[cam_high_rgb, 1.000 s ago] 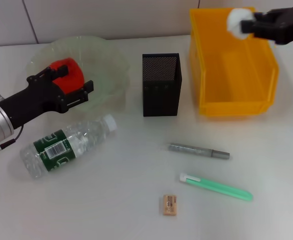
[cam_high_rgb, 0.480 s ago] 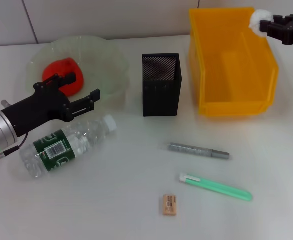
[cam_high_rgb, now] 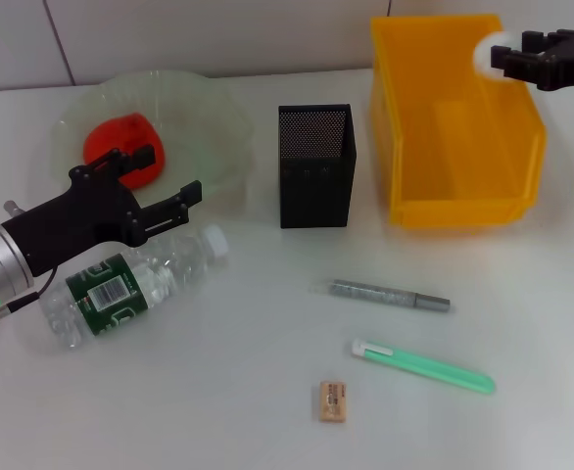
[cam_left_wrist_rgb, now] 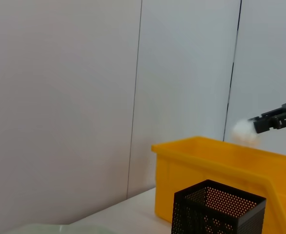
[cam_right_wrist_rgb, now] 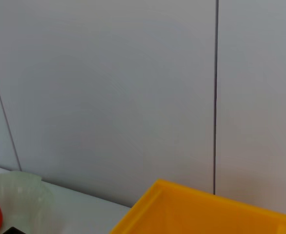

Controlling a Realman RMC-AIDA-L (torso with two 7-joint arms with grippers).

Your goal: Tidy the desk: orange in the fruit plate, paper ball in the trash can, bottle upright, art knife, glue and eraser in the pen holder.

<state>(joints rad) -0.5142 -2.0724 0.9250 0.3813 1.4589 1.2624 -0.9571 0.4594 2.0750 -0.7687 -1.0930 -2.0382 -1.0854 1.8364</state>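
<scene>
Evidently the paper-ball step is in hand; the right end effector (cam_high_rgb: 510, 56), at two o'clock above the trash can (cam_high_rgb: 454, 186), grips the paper ball (cam_high_rgb: 485, 54); next, release; the open left end effector (cam_high_rgb: 160, 181) hovers beside the bottle (cam_high_rgb: 130, 284).

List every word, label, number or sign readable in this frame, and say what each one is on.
No text can be read.
bottle: green label with a white barcode panel; digits and print too small to read.
eraser: dark print on its sleeve, too blurred to read.
art knife, glue, pen holder, trash can: no markings visible.
</scene>
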